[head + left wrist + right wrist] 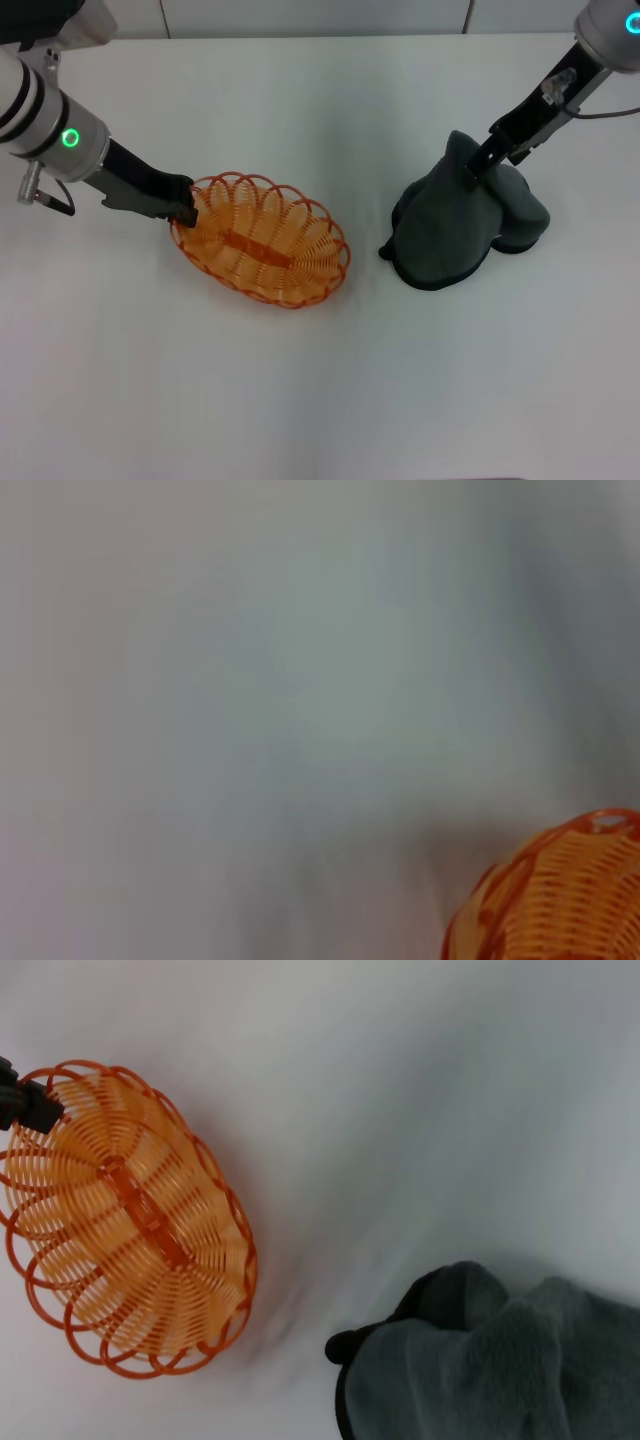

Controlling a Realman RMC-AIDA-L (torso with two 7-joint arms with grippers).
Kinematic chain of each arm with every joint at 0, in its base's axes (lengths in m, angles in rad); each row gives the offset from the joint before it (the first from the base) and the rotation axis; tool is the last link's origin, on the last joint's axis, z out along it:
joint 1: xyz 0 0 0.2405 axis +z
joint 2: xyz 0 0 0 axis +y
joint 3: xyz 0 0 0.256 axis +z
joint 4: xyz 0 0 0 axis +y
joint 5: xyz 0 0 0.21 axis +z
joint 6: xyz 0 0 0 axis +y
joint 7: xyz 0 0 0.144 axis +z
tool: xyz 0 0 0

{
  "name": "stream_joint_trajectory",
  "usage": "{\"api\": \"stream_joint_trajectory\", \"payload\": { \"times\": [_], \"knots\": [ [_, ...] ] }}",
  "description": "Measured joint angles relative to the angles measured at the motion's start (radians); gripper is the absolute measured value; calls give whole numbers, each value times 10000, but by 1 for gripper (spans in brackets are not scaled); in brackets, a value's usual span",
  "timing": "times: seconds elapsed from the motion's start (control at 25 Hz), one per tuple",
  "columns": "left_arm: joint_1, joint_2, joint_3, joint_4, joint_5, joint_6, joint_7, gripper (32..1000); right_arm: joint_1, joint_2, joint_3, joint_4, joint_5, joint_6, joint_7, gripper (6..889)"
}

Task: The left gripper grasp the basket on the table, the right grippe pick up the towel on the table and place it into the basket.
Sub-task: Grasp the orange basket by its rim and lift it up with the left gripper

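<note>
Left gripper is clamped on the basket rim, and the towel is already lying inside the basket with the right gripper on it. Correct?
Not quite. The left gripper is on the rim of the basket, but the towel is not inside it: the head view shows it on the table, apart from the empty basket, pinched at its top by the right gripper.

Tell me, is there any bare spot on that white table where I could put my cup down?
Yes. The near stretch of table in front of the basket and towel is bare, as is the far strip behind them. The gap between basket and towel is narrow. It is crowded at the basket's left rim, where the left gripper grips, and at the towel, pinched by the right gripper.
</note>
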Motion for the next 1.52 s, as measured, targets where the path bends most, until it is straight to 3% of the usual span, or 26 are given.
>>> {"api": "stream_joint_trajectory", "payload": {
  "times": [0.24,0.56,0.68,0.76,0.92,1.2,1.52],
  "knots": [
    [3,29,-312,2,-156,313,70,86,-21,0,21,0,24,0,-1,845],
    [14,59,-1597,155,-275,1111,176,86,-94,-9,28,-15,26,0,-14,845],
    [33,71,-2125,223,-416,1332,91,86,-136,-26,40,-44,33,0,-16,845],
    [82,133,-2374,237,-655,1462,-79,86,-143,-40,47,-52,46,0,-16,845],
    [183,260,-2435,235,-1197,1583,-623,86,-143,-61,52,-72,57,0,-16,845],
    [295,481,-2443,198,-2167,1872,-1138,86,-141,-63,52,-92,56,161,-17,844],
    [329,528,-2447,178,-2448,2009,-1394,86,-147,-92,51,-37,26,475,-17,844]
  ]
}}
